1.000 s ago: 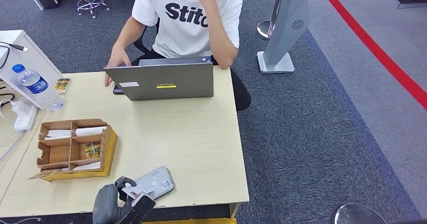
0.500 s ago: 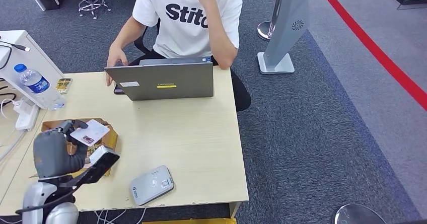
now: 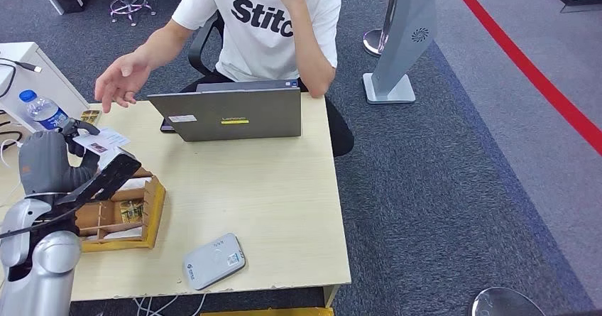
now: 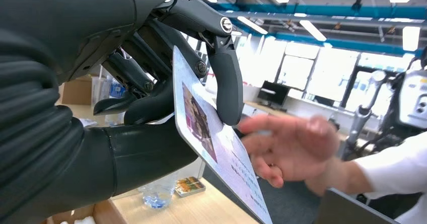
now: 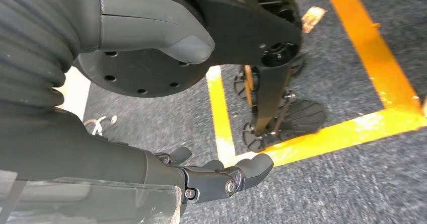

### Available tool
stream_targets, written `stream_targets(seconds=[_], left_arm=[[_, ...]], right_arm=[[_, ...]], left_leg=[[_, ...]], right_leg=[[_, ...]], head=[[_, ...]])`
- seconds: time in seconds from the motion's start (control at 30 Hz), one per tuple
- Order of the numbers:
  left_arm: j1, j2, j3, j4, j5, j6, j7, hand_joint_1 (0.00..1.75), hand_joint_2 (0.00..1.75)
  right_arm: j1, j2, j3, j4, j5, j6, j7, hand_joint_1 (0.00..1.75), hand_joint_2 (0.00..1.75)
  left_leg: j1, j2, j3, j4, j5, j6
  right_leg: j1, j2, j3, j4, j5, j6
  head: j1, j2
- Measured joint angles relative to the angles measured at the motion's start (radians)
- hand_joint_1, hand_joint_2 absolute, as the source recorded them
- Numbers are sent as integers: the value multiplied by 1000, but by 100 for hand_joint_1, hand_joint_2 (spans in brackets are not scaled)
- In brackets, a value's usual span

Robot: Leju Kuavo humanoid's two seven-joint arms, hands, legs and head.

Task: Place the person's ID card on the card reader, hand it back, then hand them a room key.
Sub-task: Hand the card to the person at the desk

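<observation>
Now the left hand (image 3: 50, 161) pinches the ID card (image 3: 98, 143) at left, the person's hand (image 3: 122, 79) just above, reaching

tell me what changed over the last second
The left hand lifted the ID card off the card reader and carried it up and across the table's left side towards the person. The person's hand left the laptop and reaches for the card. The reader, laptop and cardboard tray stayed put.
</observation>
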Motion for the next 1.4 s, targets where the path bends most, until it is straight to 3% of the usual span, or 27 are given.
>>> stream_targets(seconds=[0.27, 0.5, 1.1, 1.23, 1.33, 1.4], left_arm=[[-39, 6, 2, 51, 0, -5, 11, 175, 175], [-147, 20, 16, 231, 35, -32, 39, 175, 175], [-181, 8, 20, 356, 32, -10, 25, 175, 175], [-176, -1, 20, 374, 38, 10, -5, 3, 175], [-142, -9, 20, 350, 69, 28, -62, 0, 175], [-75, -16, 20, 267, 74, 27, -100, 0, 175]], right_arm=[[-1, 0, 4, 0, 5, 0, 5, 0, 175], [-3, 0, 16, 0, 10, 0, 15, 0, 175], [-4, 0, 16, 0, 14, -14, 43, 0, 175], [-3, 0, 16, 0, 19, -25, 61, 0, 175], [-1, 0, 16, 0, 15, -28, 65, 0, 175], [2, 0, 15, 0, 0, -33, 64, 0, 175]], left_leg=[[0, -1, 0, 0, 1, -1], [0, 2, 0, 0, 1, -1], [0, 4, 0, 0, 0, -2], [0, 4, 0, 0, 0, -2], [0, 4, 0, -1, 0, -2], [0, 5, 0, -1, -1, -1]], right_leg=[[0, -1, 0, 0, 0, 0], [0, 3, -2, 0, 1, -2], [0, 5, -2, 0, 2, -2], [0, 4, -2, 0, 2, -2], [0, 5, -2, 0, 2, -2], [0, 6, -2, 0, 1, -2]], head=[[0, 0], [-1, 0], [-1, 0], [-1, 0], [-1, 0], [-1, 0]])
